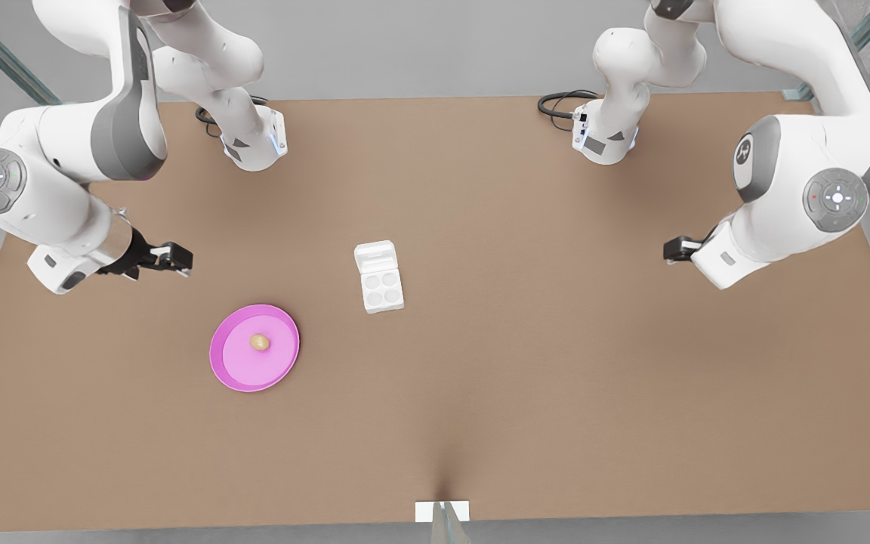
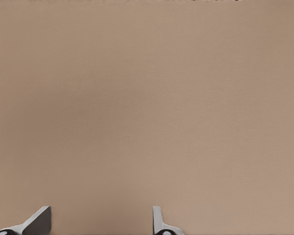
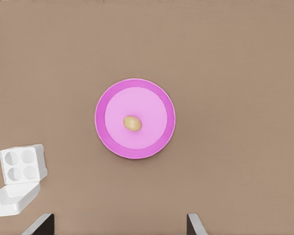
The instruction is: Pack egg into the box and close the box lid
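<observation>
Tan, smooth and likely fragile, the egg (image 3: 132,123) below the open right gripper (image 3: 120,226) wants light pinching across its middle.

I see a tan-beige egg (image 1: 259,342) on a plate (image 1: 232,375) that is magenta at the rim and paler pink inside. The box (image 1: 382,290) and its lid (image 1: 374,256) are plain white. The bench (image 1: 556,378) is flat, unpatterned brown. Both arms are white with grey joints, and their fingers (image 1: 176,258) are black.
</observation>
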